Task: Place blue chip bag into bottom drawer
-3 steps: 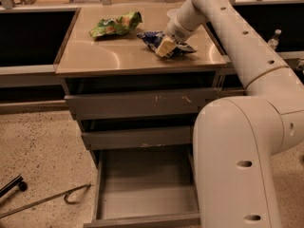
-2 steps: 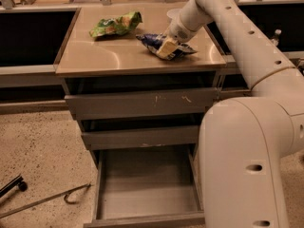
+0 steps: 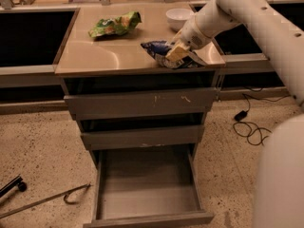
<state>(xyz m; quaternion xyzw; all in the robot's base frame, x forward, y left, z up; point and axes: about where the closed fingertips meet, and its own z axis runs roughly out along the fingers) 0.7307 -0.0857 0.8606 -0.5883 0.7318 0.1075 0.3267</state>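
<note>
The blue chip bag (image 3: 154,49) lies crumpled near the front right edge of the cabinet's countertop (image 3: 104,56). My gripper (image 3: 175,56) reaches in from the upper right and is shut on the bag's right part, holding it at or just above the counter surface. The bottom drawer (image 3: 147,184) is pulled wide open below, with its flat grey floor bare. The gripper is well above the drawer, over the cabinet's right side.
A green and yellow snack bag (image 3: 114,25) and a white bowl (image 3: 179,18) sit on the countertop. Two shallower drawers (image 3: 140,103) stand slightly ajar above the bottom one. A black cable (image 3: 249,127) and a metal rod (image 3: 47,201) lie on the floor. My white body (image 3: 280,175) fills the right.
The gripper and the blue chip bag have shifted together toward the counter's front edge. The bowl behind them has come into view.
</note>
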